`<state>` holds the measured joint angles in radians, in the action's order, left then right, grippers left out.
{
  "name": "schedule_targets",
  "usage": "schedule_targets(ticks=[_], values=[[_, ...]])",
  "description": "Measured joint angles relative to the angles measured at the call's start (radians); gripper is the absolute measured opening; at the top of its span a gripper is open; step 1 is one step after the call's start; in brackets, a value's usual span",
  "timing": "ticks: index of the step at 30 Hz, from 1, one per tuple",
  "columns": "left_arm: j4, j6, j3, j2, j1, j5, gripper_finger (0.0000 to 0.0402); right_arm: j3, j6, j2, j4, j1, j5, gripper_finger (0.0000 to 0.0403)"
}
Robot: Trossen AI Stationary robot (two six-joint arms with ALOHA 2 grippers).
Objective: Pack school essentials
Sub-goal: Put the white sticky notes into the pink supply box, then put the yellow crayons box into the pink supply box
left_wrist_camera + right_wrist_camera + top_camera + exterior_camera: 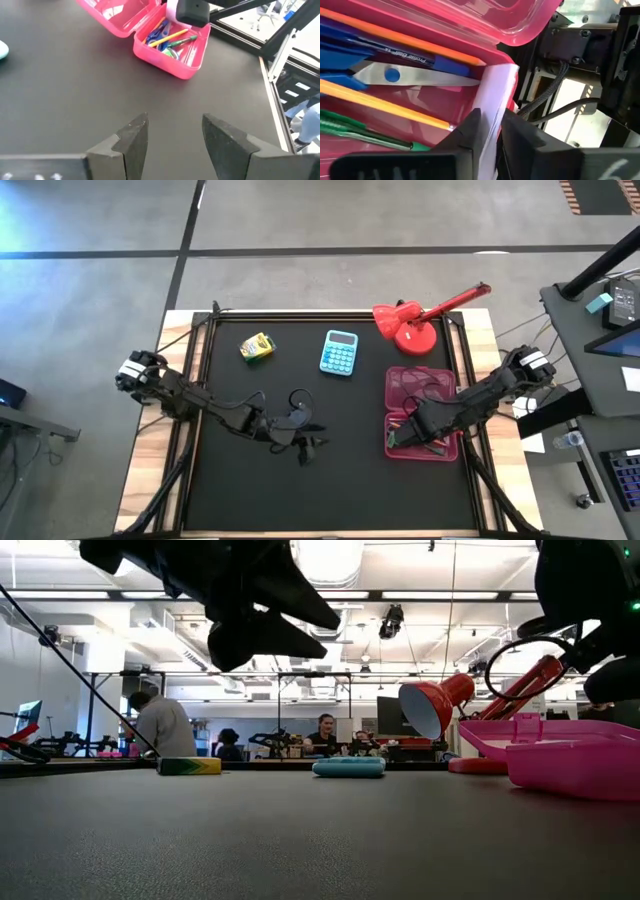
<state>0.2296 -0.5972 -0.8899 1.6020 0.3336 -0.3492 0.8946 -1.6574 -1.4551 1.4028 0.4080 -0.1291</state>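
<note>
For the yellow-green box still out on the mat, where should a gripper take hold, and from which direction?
Best guess: from straight above, fingers across the short width of the yellow-green box. It lies flat and skewed on the mat, clear of the calculator, so both long sides are free. The left gripper, open and empty, is the nearer one.

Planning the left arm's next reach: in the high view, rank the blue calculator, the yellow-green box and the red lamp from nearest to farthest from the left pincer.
From the left pincer:
1. Calculator, table's middle back.
2. Yellow-green box, back left; close second.
3. Red lamp, back right.
</note>
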Motion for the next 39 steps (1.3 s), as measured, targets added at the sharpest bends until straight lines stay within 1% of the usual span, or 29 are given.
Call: schedule_targets(ticks=[5, 8, 10, 14, 18, 23, 25, 27, 30, 32, 35, 39], values=[[-0.001, 0.0, -0.001, 0.0, 0.0, 0.0, 0.0169, 0.038, 0.043, 0.001, 0.005, 0.0, 0.024, 0.0097], [-0.001, -0.001, -0.001, 0.0, -0.003, 0.0, 0.0169, 0.089, 0.052, 0.005, 0.041, 0.0, 0.033, 0.0105], [-0.001, -0.002, -0.001, -0.001, -0.009, 0.0, 0.0169, 0.134, 0.073, 0.008, 0.075, 0.0, 0.06, 0.0108], [-0.003, 0.0, -0.001, -0.019, -0.039, 0.0, 0.0169, 0.226, 0.077, 0.008, 0.094, 0.0, 0.149, 0.0109], [-0.027, 0.001, 0.0, -0.04, -0.109, 0.0, 0.0169, 0.293, 0.053, 0.008, 0.067, 0.0, 0.297, 0.0109], [-0.108, 0.0, 0.0, -0.053, -0.24, 0.002, 0.0169, 0.335, 0.025, 0.008, -0.016, -0.004, 0.465, 0.0109], [-0.15, 0.001, -0.003, -0.053, -0.304, 0.027, 0.0169, 0.339, 0.033, 0.008, -0.072, -0.016, 0.52, 0.0109], [-0.192, 0.001, -0.006, -0.054, -0.373, 0.067, 0.0169, 0.339, 0.056, 0.008, -0.135, -0.039, 0.553, 0.0109], [-0.264, 0.001, -0.008, -0.055, -0.486, 0.113, 0.0169, 0.336, 0.129, 0.008, -0.257, -0.094, 0.572, 0.0109], [-0.31, 0.009, -0.009, -0.055, -0.559, 0.12, 0.0169, 0.334, 0.196, 0.006, -0.344, -0.134, 0.573, 0.0109], [-0.388, 0.059, -0.009, -0.061, -0.674, 0.124, 0.0169, 0.334, 0.299, -0.002, -0.473, -0.191, 0.575, 0.0109], [-0.53, 0.143, -0.009, -0.063, -0.838, 0.129, 0.0169, 0.334, 0.395, -0.014, -0.613, -0.245, 0.575, 0.0109]])
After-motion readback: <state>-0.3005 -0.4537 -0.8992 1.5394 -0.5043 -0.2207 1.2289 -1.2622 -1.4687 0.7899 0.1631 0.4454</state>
